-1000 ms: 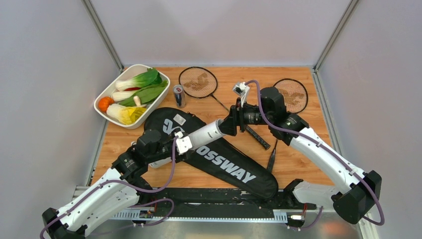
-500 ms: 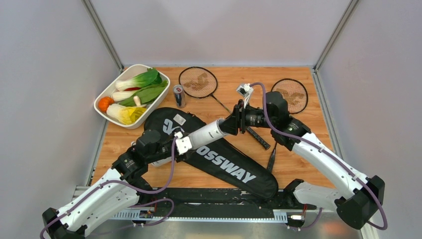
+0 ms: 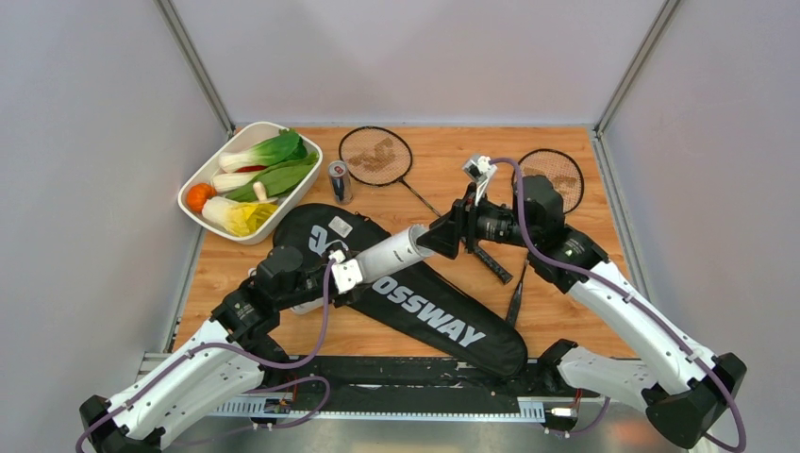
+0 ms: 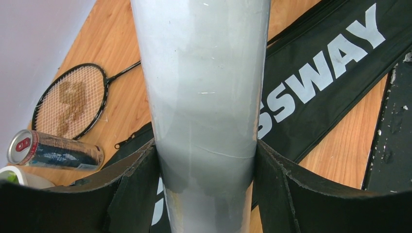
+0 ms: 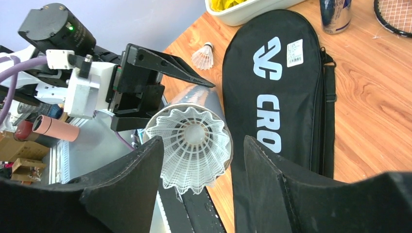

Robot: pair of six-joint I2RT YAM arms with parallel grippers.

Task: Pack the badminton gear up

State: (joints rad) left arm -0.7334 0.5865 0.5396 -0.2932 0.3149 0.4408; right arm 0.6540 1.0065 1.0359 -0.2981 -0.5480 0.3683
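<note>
My left gripper [image 3: 319,281] [image 4: 205,145] is shut on the white tube [image 3: 391,255] [image 4: 204,97], holding it slanted over the black CROSSWAY racket bag [image 3: 425,311] [image 5: 277,87]. A white shuttlecock [image 5: 192,143] sits in the tube's mouth with its skirt sticking out. My right gripper [image 3: 443,236] [image 5: 203,141] stands open around that skirt, its fingers on either side. Another shuttlecock [image 5: 204,56] lies on the table beside the bag. One racket [image 3: 375,156] [image 4: 70,99] lies at the back, a second racket [image 3: 552,179] partly behind my right arm.
A blue-silver can [image 3: 339,179] [image 4: 56,150] stands behind the bag. The white tray [image 3: 213,160] of vegetables sits at the back left. Grey walls close in the table on three sides. A black rail runs along the near edge.
My right gripper stayed open at the tube's mouth, and the right arm rose a little. The left arm and the tube stayed put.
</note>
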